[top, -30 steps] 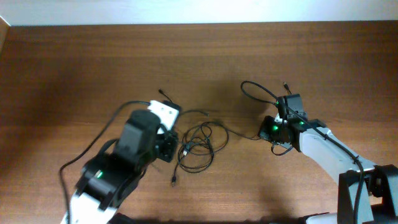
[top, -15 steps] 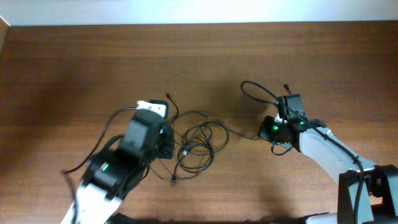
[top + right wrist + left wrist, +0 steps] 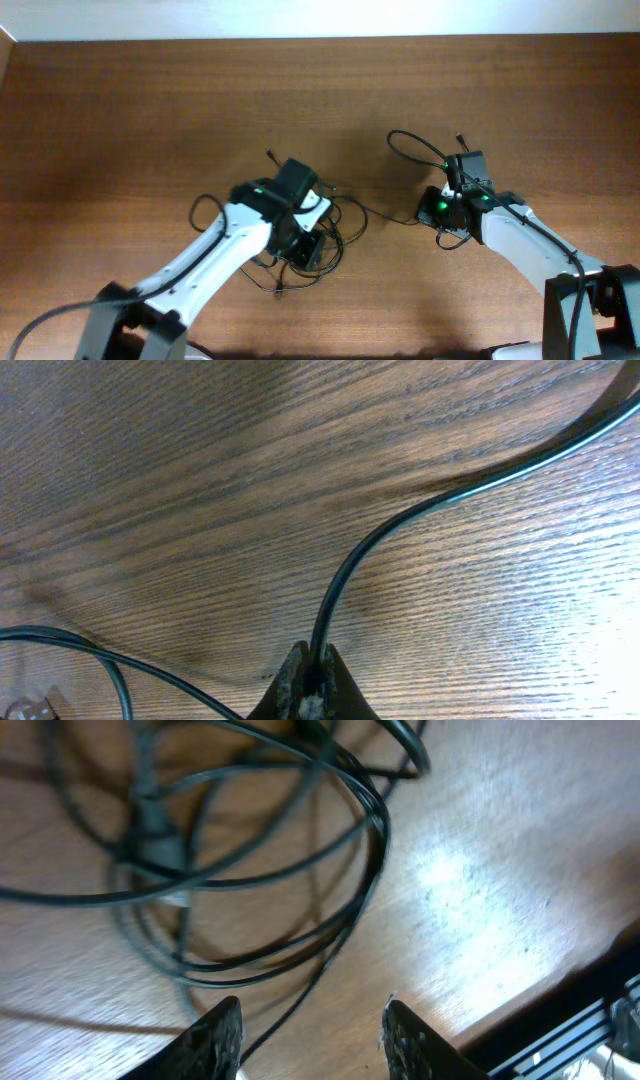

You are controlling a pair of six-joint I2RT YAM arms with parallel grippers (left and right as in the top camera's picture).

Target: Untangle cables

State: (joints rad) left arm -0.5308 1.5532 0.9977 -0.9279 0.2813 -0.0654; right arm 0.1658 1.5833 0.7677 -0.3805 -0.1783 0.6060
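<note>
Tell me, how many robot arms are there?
2. The left arm reaches over the tangled cables mid-table, left gripper open. The right arm is at the right side, right gripper shut on a cable. None look hidden.

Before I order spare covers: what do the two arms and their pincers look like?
The left arm and right arm have white shells, black joint housings with small green lights, and thick black cables alongside. The left pincer and right pincer each have two dark fingers with scuffed tips.
</note>
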